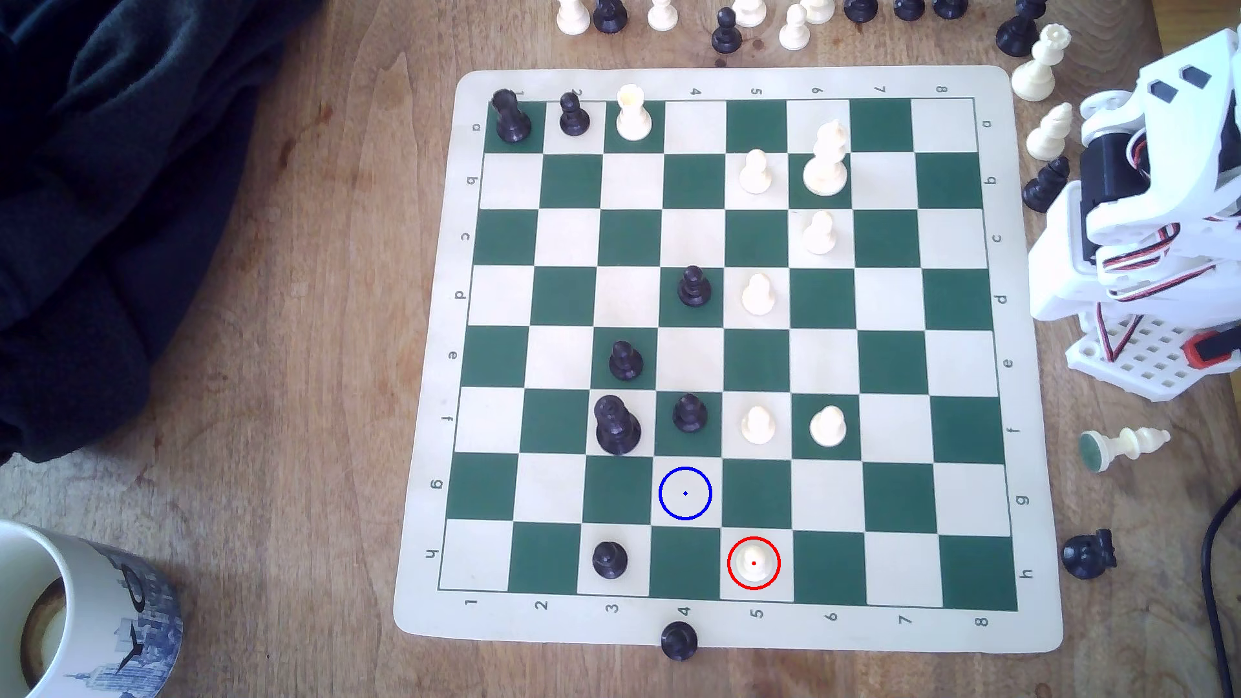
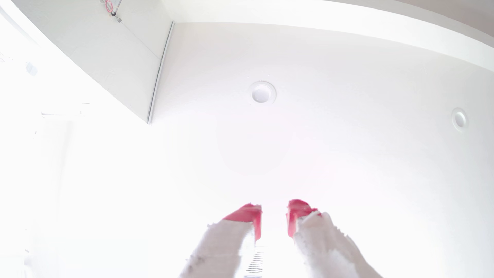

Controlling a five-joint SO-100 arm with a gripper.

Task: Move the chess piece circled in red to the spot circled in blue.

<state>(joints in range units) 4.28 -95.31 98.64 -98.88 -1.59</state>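
The chess piece [image 1: 753, 562], a small cream-white pawn, stands inside the red ring on a cream square in the board's nearest row, column 5. The spot [image 1: 685, 493] is the empty cream square with the blue ring and dot, one row further back and one column toward the exterior view's left. The white arm [image 1: 1155, 201] is folded up off the board's right edge, far from both. In the wrist view my gripper [image 2: 274, 211] points up at a white ceiling. Its red-tipped fingers [image 2: 247, 213] stand apart, with nothing between them.
Black pawns [image 1: 689, 411] and a taller black piece [image 1: 616, 424] stand just behind the spot, and another black pawn [image 1: 610, 558] sits in the near row. White pawns [image 1: 757, 424] occupy row f. Loose pieces lie around the green-and-cream board [image 1: 1034, 624]; a mug [image 1: 87, 617] sits at lower left.
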